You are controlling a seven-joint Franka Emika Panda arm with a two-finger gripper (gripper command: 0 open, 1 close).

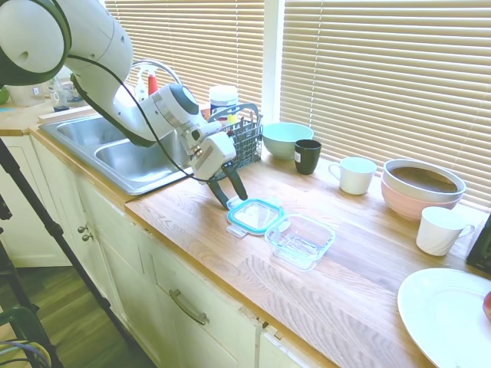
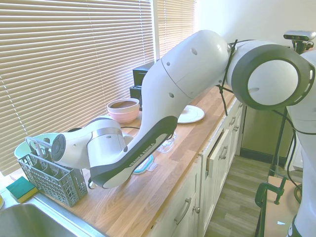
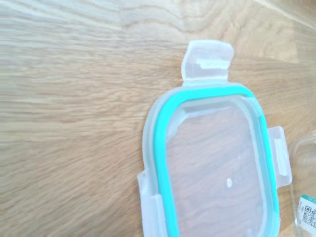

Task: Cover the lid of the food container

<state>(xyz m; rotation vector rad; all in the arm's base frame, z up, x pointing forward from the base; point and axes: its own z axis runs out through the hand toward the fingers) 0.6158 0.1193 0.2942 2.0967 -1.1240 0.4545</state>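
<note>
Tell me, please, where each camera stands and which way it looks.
First exterior view: off the counter's front, facing the blinds; shows the arm, the open pincer beside the lid, and the food container.
Second exterior view: near the sink end, looking along the counter; the arm fills it.
Wrist view: close above the lid; no robot parts show.
Shared: first exterior and wrist views both show the lid.

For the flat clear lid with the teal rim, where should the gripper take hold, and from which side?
Probably at an edge of the flat clear teal-rimmed lid, from above. It lies flat on the wooden counter, so only the rim and tabs offer purchase. The open gripper already stands at its sink-side edge, away from the clear container.
</note>
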